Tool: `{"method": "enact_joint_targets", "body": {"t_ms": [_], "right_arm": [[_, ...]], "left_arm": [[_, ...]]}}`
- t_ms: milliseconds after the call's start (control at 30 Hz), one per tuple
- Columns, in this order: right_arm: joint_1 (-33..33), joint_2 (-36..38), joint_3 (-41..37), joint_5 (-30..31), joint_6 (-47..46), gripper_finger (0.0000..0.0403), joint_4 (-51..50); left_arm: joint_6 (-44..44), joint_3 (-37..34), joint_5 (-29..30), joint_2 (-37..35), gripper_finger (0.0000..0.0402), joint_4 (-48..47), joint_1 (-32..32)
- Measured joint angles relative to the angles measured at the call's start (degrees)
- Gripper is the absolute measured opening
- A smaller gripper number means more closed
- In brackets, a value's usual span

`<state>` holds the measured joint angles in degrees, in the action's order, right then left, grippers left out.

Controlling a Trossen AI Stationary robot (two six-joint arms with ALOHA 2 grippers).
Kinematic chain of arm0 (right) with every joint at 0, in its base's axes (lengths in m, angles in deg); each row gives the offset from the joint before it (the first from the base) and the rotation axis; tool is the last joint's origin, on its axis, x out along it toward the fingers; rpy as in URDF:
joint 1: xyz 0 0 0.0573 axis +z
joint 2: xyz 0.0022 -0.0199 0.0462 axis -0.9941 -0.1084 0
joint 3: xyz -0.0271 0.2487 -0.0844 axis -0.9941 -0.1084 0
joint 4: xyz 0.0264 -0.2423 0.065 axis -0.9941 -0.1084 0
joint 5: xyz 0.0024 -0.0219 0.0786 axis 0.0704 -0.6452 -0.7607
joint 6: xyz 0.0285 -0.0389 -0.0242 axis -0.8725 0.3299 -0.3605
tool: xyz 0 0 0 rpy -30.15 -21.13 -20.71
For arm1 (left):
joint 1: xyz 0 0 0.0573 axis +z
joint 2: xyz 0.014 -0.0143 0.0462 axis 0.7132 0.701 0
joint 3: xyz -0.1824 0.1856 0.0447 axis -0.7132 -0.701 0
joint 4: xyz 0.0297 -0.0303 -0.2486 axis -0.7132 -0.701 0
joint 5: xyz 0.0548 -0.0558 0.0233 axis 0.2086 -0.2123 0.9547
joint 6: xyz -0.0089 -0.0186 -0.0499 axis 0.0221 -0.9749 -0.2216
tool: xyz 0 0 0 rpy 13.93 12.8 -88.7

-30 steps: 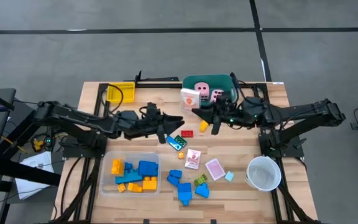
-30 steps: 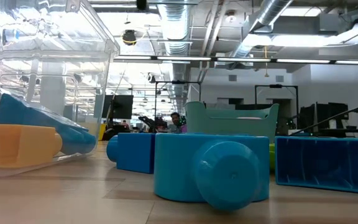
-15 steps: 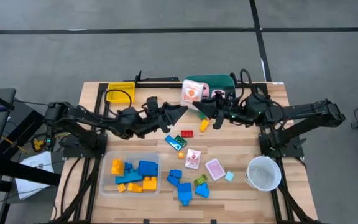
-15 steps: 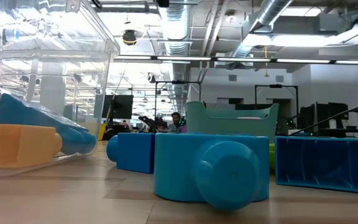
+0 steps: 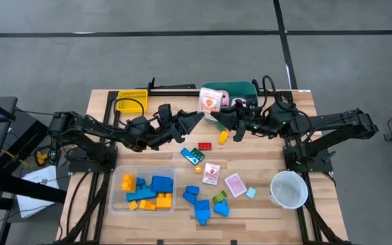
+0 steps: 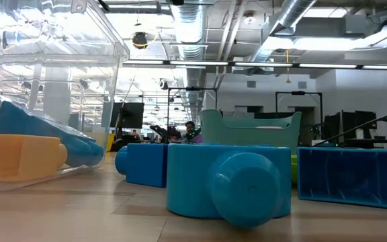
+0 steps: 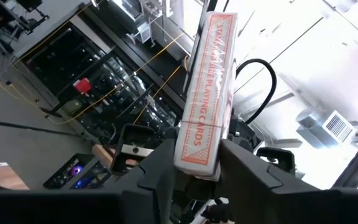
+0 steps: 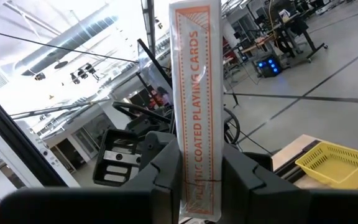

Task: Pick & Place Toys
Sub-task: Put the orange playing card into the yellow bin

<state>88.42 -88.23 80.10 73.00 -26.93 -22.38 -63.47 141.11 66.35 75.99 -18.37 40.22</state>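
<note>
Table as I see it from overhead:
- rear tray: back left corner.
- tub: back centre, right of the rear tray.
- card pack: at the tub's left edge, between left gripper and right gripper.
- front tray: front left, blocks in it.
- loose blocks: right of the front tray.
- cards: just behind the loose blocks.
- cup: front right.

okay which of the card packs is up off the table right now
The card pack over the teal tub, pinched between both arms' fingers. The two other card packs lie flat on the table near the white cup.
</note>
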Motion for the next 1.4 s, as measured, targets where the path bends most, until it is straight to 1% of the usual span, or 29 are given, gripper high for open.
{"method": "enact_joint_targets", "body": {"t_ms": [233,367,467,567,700,833,900,967,1067,1200,1267,1400], "right_arm": [[0.0,0.0,0.0,0.0,0.1,0.0065,0.0],[0.0,0.0,0.0,0.0,0.5,0.0066,0.0],[0.1,0.0,0.0,0.1,2.5,0.0074,-0.2],[0.1,-0.1,0.0,-0.3,4.2,0.0096,-0.3],[0.1,-0.2,0.0,-1.5,5.8,0.0136,-0.4],[0.1,-0.2,0.0,-1.9,5.8,0.0175,-1.6],[0.1,-0.2,0.0,-1.8,5.8,0.0194,-2.4],[0.1,-0.2,0.0,-1.8,5.8,0.021,-2.9],[0.1,-0.2,0.0,-1.8,5.8,0.0226,-4.0],[0.1,-0.2,0.0,-1.8,5.7,0.0232,-5.0],[0.1,-0.2,0.0,-1.9,5.7,0.0232,-5.2],[0.2,0.0,0.0,-1.9,5.7,0.0228,-5.7]], "left_arm": [[0.0,0.0,-0.8,0.0,0.0067,0.3,0.0],[0.0,0.0,-0.9,-0.1,0.0065,0.2,0.0],[0.4,0.0,-0.9,-0.1,0.0065,0.0,0.0],[0.3,0.0,-0.8,-0.1,0.0065,-0.1,0.0],[1.5,0.0,-0.9,-0.7,0.0065,-0.5,0.0],[3.7,0.0,-0.7,-2.7,0.0063,-0.7,0.0],[5.2,0.0,0.3,-4.1,0.0063,-2.3,0.0],[5.9,0.0,2.6,-6.1,0.0063,-5.8,0.0],[5.9,0.1,8.6,-9.8,0.0063,-14.7,0.0],[4.5,0.1,16.5,-14.6,0.0066,-26.8,0.0],[1.7,0.1,20.5,-17.2,0.0069,-33.5,0.0],[-8.9,0.1,29.8,-22.2,0.0063,-53.0,0.0]]}}
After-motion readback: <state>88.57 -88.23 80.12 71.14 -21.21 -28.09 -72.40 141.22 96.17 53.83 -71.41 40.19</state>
